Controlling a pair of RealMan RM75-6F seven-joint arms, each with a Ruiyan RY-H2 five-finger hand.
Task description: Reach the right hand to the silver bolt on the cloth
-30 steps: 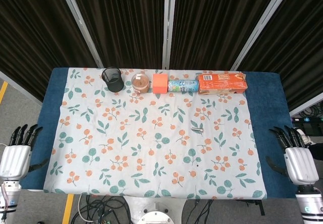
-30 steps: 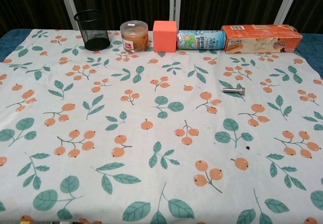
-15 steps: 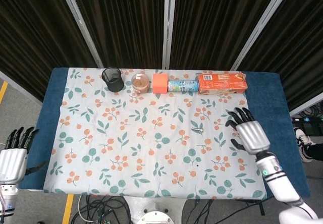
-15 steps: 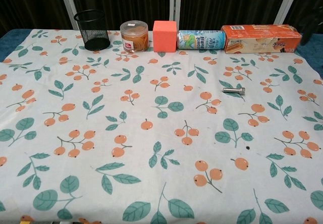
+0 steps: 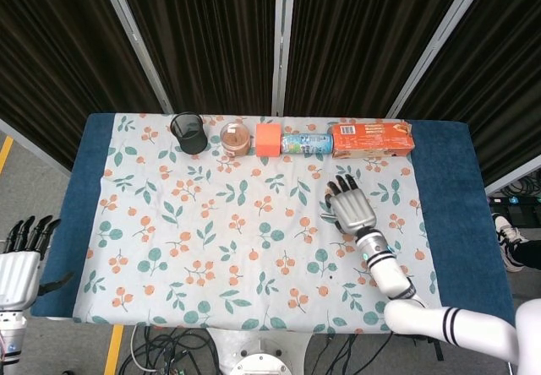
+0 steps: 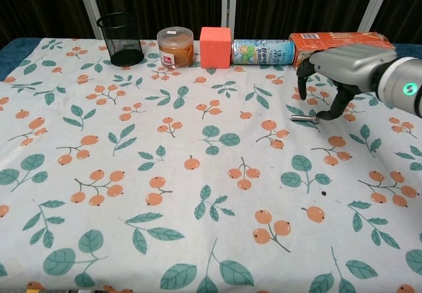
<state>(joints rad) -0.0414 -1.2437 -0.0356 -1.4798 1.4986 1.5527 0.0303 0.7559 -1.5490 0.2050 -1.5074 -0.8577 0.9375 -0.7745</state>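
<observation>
The silver bolt (image 6: 302, 117) lies on the leaf-and-berry cloth (image 6: 165, 240) right of centre. My right hand (image 6: 344, 68) hovers just above it with its fingers apart and curved downward, holding nothing. One fingertip (image 6: 317, 115) hangs at the bolt's right end; whether it touches I cannot tell. In the head view the right hand (image 5: 349, 208) is palm-down over the cloth (image 5: 211, 248) and partly hides the bolt. My left hand (image 5: 19, 265) stays off the table's left front corner with its fingers spread and nothing in it.
A row stands along the cloth's far edge: a black mesh cup (image 5: 188, 133), a brown jar (image 5: 236, 138), an orange cube (image 5: 268, 138), a can on its side (image 5: 306, 144) and a long orange box (image 5: 372, 138). Blue table covering (image 5: 461, 189) shows beyond the cloth's right side.
My right hand has swung in from beside the table's right edge, moving left across the cloth until it is over the bolt. The left hand has shifted slightly.
</observation>
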